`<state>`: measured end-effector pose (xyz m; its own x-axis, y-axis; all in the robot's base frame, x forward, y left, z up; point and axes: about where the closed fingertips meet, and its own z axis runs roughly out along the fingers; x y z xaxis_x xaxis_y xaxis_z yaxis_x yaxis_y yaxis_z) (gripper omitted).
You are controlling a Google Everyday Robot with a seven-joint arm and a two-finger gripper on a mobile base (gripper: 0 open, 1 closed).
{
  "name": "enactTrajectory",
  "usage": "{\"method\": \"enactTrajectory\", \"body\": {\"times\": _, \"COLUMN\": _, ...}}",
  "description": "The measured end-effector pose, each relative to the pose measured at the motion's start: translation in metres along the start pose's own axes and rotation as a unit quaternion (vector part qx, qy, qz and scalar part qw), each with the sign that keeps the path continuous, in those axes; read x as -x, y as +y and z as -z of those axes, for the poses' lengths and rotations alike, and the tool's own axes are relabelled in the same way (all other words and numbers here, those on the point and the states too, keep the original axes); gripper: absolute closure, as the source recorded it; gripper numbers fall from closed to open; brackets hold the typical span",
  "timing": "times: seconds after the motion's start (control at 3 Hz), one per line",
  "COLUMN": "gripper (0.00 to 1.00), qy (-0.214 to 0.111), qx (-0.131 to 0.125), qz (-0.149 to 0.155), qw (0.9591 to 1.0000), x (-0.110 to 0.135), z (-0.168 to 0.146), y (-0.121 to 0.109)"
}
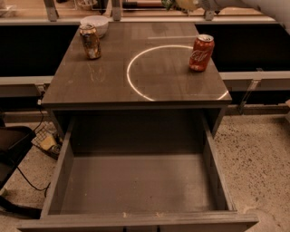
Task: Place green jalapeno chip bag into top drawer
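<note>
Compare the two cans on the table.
The red can stands on the right, by the white ring; the brown can stands far left, next to the bowl. The red can is bright red with white lettering; the brown can is mottled orange-brown. Both stand upright, look alike in size and have silver tops. The claw is at the top edge, high above the table.

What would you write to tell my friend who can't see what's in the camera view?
A grey drawer stands pulled open with nothing in it, below a tabletop holding a red soda can, a second can and a white bowl. At the top edge, the gripper and a bit of the green chip bag show, mostly cut off.
</note>
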<state>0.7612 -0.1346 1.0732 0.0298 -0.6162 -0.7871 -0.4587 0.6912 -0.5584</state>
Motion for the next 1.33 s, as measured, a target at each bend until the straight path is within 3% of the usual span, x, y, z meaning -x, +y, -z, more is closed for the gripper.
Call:
{"method": "enactTrajectory", "body": {"times": 0.67, "gripper": 1.0, "qy": 0.042, "qx": 0.009, "qz": -0.069, "qw": 0.9967, "x": -0.1, "z": 0.032, "y": 0.07}}
{"method": "enactTrajectory", "body": {"times": 1.0, "gripper": 1.0, "qy": 0.041, "qx": 0.009, "qz": -0.069, "qw": 0.9968, "x": -0.099, "z": 0.032, "y": 0.07}}
{"method": "enactTrajectory", "body": {"times": 1.33, "gripper": 1.0, "qy": 0.034, "qx": 0.042, "qz": -0.062, "qw": 0.9966, "x": -0.087, "z": 0.024, "y": 0.076}}
